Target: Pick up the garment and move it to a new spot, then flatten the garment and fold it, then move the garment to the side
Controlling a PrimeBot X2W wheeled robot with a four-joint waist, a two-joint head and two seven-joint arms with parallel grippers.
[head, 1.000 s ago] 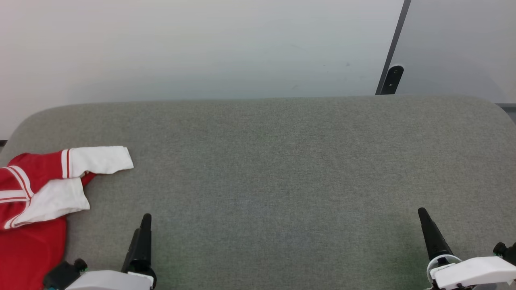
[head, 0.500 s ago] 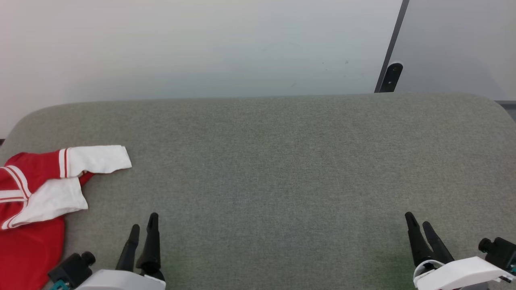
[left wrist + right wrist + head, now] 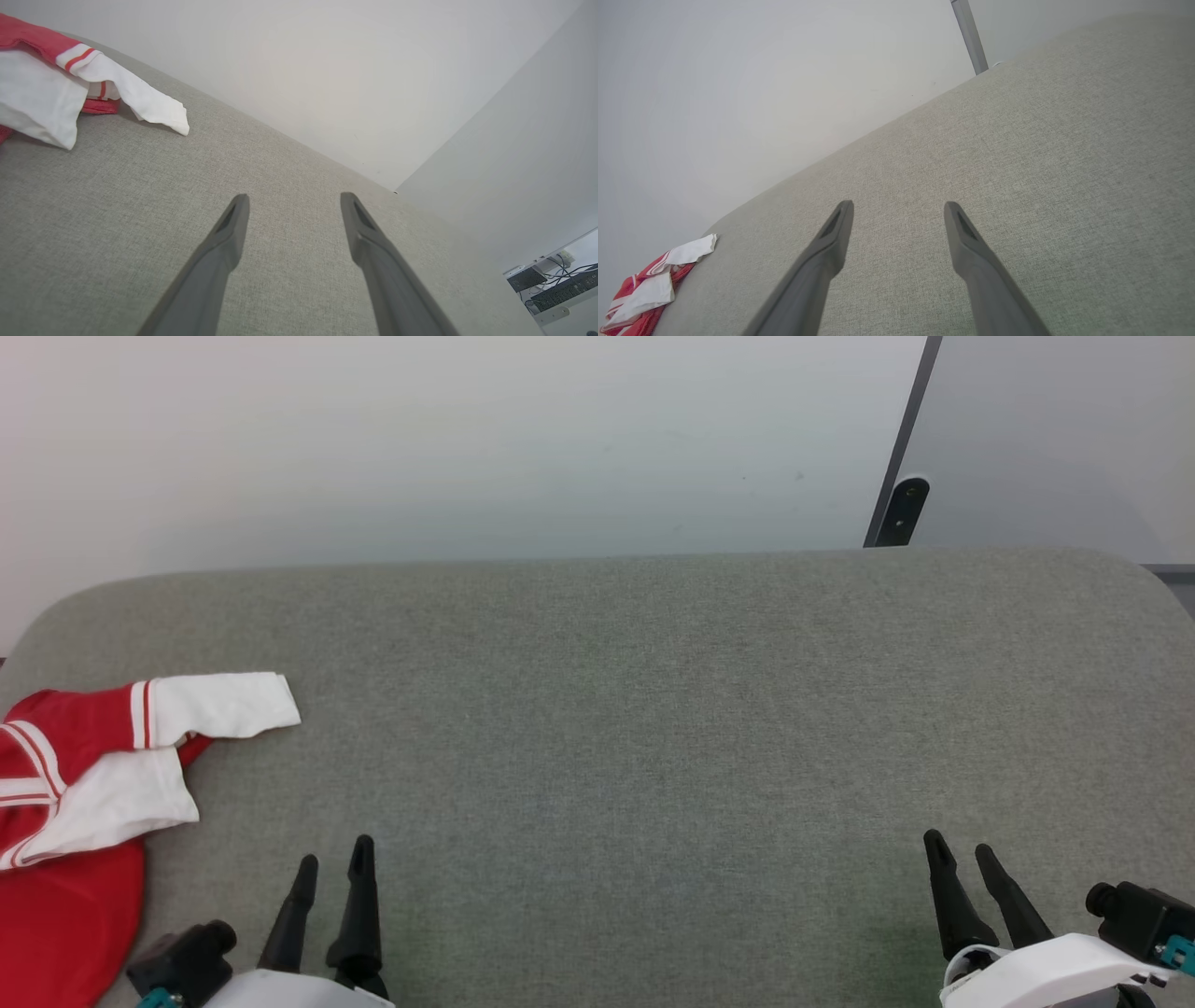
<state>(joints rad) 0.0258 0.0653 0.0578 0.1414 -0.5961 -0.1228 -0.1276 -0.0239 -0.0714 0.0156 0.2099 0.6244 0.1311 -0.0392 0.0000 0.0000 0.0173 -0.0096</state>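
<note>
Because neither grasps anything, the left gripper and right gripper sit released at the near edge, seemingly parked clear of the work. The shirt lies bunched at the left edge of the pad, nearer the left gripper.

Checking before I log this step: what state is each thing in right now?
garment: bunched at the left edge of the grey surface, white sleeve ends on top, not held.
left tool: open, empty, apart from the garment.
right tool: open, empty, far from the garment.
</note>
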